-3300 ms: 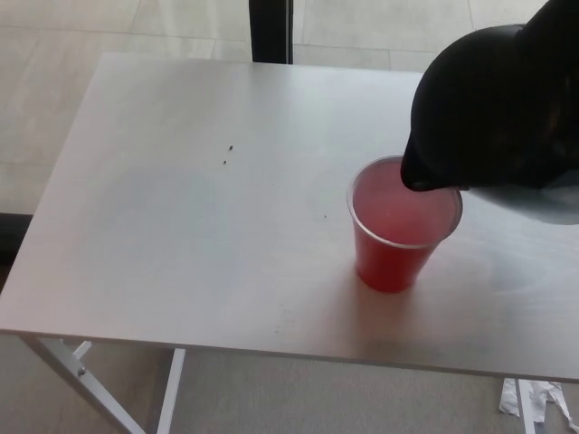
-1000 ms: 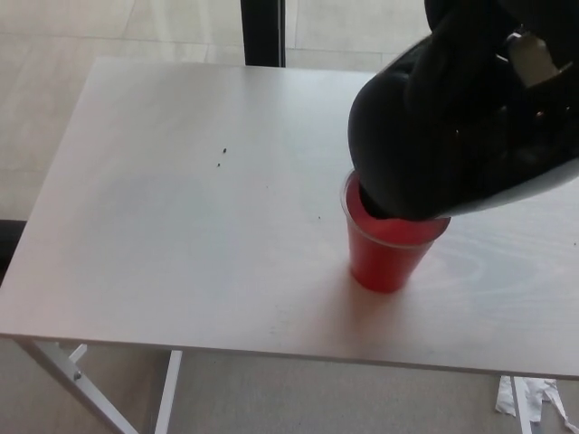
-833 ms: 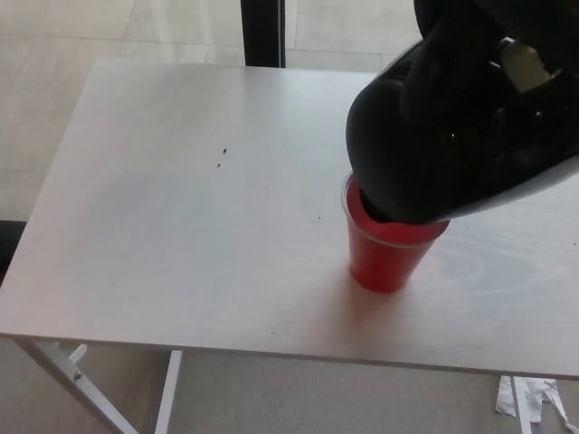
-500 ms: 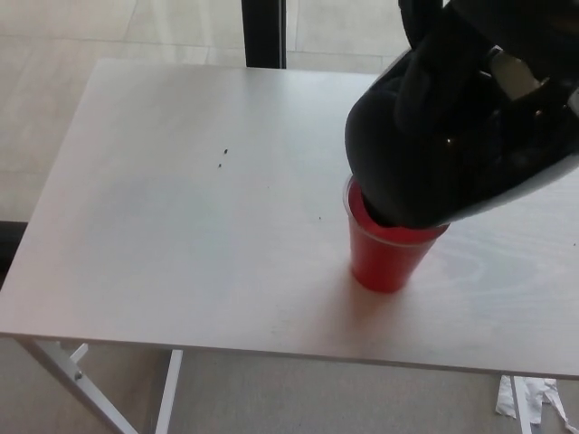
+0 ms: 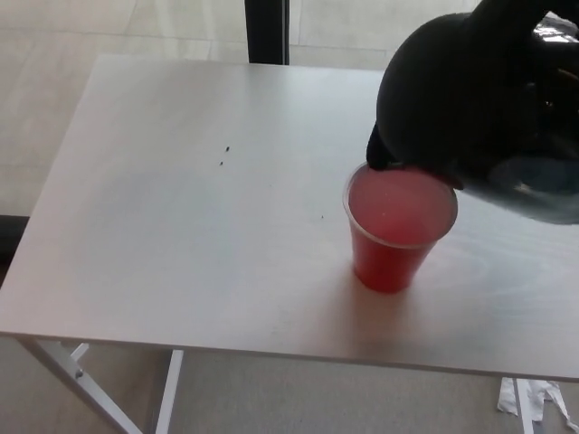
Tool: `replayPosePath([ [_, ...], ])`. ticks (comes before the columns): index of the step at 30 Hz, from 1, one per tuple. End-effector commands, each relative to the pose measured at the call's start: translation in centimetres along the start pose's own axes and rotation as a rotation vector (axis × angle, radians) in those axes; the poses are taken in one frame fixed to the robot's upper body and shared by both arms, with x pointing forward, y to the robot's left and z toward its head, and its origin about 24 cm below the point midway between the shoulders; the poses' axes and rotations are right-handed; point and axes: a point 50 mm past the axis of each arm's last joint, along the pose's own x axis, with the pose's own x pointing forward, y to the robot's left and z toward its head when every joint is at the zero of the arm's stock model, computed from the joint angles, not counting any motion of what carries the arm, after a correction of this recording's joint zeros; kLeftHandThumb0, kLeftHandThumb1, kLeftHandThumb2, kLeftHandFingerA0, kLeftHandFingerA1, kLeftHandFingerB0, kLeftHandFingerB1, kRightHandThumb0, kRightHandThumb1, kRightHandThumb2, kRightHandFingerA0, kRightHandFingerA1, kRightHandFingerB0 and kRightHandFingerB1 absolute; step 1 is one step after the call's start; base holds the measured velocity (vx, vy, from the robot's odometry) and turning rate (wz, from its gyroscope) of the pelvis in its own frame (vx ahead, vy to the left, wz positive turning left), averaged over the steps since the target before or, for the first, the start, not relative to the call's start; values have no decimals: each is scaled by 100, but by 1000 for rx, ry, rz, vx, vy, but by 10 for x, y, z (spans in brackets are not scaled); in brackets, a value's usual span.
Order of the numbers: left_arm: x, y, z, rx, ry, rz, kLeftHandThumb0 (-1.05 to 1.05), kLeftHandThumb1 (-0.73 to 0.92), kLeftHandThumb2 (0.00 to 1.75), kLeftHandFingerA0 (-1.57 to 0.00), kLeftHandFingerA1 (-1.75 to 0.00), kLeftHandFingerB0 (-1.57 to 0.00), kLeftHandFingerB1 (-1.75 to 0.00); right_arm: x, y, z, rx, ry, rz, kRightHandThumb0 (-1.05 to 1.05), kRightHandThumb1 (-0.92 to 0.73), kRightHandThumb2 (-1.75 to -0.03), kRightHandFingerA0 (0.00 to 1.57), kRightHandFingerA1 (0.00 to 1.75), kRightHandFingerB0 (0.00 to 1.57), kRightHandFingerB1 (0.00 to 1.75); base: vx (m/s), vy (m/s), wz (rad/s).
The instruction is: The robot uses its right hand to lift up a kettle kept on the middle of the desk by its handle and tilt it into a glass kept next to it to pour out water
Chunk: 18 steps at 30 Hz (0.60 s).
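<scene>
While the translucent red plastic cup point(image 5: 400, 228) stands on the pale wooden desk point(image 5: 181, 226), a tilted black kettle point(image 5: 470, 99) hangs at its one o'clock, spout over the rim. Pouring looks nearly done; next comes levelling and setting down. The right hand's grip cannot be told, and the left hand is out of view.

Desk point(image 5: 181, 226): pale wood top, white metal legs
Floor point(image 5: 54, 81): light tiles beyond, grey carpet beneath
Post point(image 5: 268, 27): dark, upright, behind desk

Glossy black kettle point(image 5: 461, 99), translucent plastic glass point(image 5: 398, 240), smooth desk point(image 5: 181, 208)
</scene>
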Motion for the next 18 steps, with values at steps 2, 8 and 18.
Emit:
replayPosePath([
  [2,-2,5,-3,0,10,19,-105,77,97,-61,-61,-35,-86,-9,-22,-25,87,110,-101,-20,-45,-119,93,175,73,164,0,0,0],
  [8,-3,6,-6,-26,26,24,-105,55,134,-63,-60,-35,-85,-22,-15,-42,185,196,-105,-21,-45,-117,97,175,84,150,0,0,0],
  [18,-5,6,-11,7,27,24,-105,78,99,-62,-60,-39,-83,-54,33,-67,505,385,-152,-23,-36,-115,96,167,85,143,0,0,0],
])
